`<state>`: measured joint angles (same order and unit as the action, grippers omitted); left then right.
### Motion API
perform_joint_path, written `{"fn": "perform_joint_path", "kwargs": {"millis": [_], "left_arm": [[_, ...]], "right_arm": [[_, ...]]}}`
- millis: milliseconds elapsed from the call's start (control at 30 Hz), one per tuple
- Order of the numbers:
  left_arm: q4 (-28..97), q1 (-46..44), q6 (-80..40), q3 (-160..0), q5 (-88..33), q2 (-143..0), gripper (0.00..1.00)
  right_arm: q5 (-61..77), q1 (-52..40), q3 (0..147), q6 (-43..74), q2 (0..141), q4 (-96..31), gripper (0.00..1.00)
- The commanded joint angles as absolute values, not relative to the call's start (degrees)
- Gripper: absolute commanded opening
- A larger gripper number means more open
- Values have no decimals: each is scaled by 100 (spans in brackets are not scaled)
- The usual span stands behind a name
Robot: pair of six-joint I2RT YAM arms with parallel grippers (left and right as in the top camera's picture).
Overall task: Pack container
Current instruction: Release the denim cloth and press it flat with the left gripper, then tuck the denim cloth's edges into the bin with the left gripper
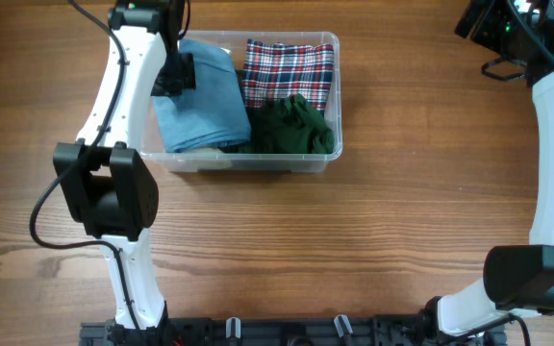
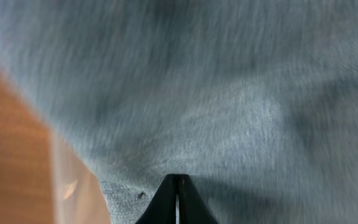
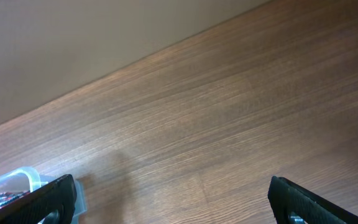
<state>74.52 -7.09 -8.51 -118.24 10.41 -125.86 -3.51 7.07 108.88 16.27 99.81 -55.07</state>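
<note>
The clear container stands on the wooden table at the back centre. Inside lie a folded blue cloth on the left, a red plaid cloth at the back right and a dark green cloth at the front right. My left gripper is down on the blue cloth's back left part. In the left wrist view its jaws are shut tip to tip against the blue cloth, with no fabric seen between them. My right gripper stands open over bare table, far right of the container's corner.
Wooden table surrounds the container on all sides. The left arm reaches from the front edge up along the container's left side. The right arm runs along the table's right edge. The container's left wall shows beside the blue cloth.
</note>
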Motion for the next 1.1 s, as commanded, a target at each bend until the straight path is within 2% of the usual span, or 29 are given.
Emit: {"fn": "perform_joint_path", "kwargs": {"millis": [0, 433, 867, 1067], "left_arm": [[6882, -685, -923, -11187, 1188, -12645, 4], [5325, -593, -491, -10114, 1208, -12746, 4], [5485, -615, -495, -10173, 1205, -13013, 4], [6184, -738, -495, -10807, 1208, -12626, 4]], "right_arm": [[-429, 705, 10864, 1671, 9998, -5487, 100], [-429, 705, 10864, 1669, 9998, -5489, 100], [-429, 705, 10864, 1669, 9998, -5489, 100], [-429, 705, 10864, 1667, 9998, -5489, 100]]}}
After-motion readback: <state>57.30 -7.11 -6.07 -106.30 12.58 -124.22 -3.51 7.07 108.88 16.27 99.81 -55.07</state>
